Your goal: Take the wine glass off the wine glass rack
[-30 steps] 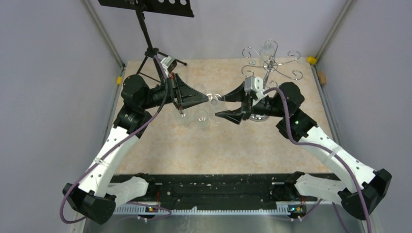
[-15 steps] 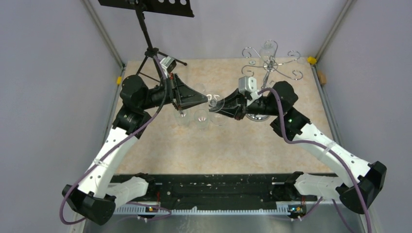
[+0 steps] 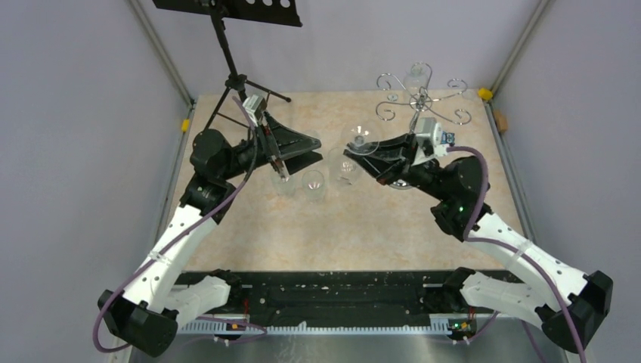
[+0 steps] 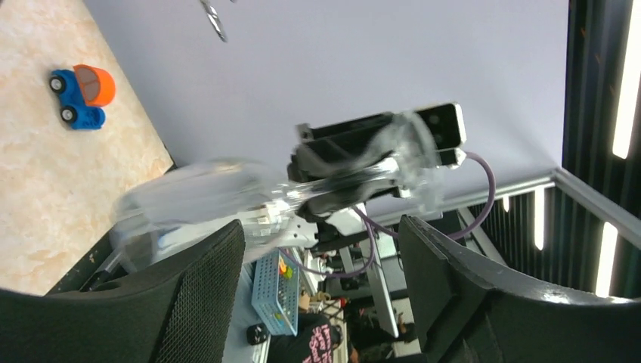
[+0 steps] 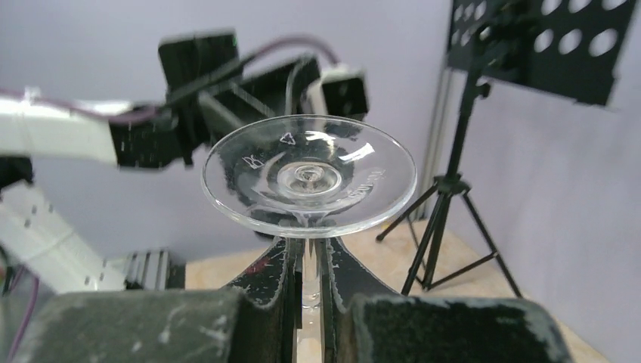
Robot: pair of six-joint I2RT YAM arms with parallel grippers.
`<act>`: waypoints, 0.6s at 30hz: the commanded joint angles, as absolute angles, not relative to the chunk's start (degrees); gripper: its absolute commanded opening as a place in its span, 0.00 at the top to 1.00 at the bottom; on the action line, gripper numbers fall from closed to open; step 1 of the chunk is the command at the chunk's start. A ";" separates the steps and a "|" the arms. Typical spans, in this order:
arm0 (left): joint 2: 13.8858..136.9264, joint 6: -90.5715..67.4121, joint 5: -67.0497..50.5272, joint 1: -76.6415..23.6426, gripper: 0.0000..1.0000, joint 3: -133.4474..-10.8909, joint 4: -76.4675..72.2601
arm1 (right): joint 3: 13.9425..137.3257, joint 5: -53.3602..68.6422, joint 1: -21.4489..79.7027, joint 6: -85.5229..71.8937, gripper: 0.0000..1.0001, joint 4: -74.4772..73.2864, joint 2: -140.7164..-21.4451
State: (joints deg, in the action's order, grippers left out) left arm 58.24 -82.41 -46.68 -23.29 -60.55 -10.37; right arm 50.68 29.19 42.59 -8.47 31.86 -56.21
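The left gripper, clamped on the glass a second ago, now has its jaws apart. The right gripper, open before, now pinches the glass's stem, holding it left of the rack.

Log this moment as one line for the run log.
left gripper: open, not gripping | right gripper: shut on wine glass stem | wine glass rack: held glass off it

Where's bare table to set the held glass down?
Near strip between the standing glasses and the arm bases is bare table; so is the back gap between tripod and rack. Centre is crowded: glasses, left gripper, right gripper.
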 commanded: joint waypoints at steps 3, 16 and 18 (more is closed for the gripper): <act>57.39 -83.83 -41.34 -23.49 0.20 -56.88 -19.27 | 49.35 10.87 43.09 -21.36 1.00 50.30 -50.35; 59.24 -90.69 -40.40 -28.60 0.36 -55.80 -33.74 | 48.41 -3.12 43.02 -37.67 1.00 61.97 -55.67; 59.39 -92.04 -40.10 -29.25 0.39 -55.45 -35.06 | 48.09 -3.72 43.07 -38.42 1.00 63.23 -56.42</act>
State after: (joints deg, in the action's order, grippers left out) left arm 59.42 -88.75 -41.17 -28.27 -56.05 -27.00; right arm 48.12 0.80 42.59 -33.95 55.02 -55.61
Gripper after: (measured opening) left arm 0.634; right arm 0.052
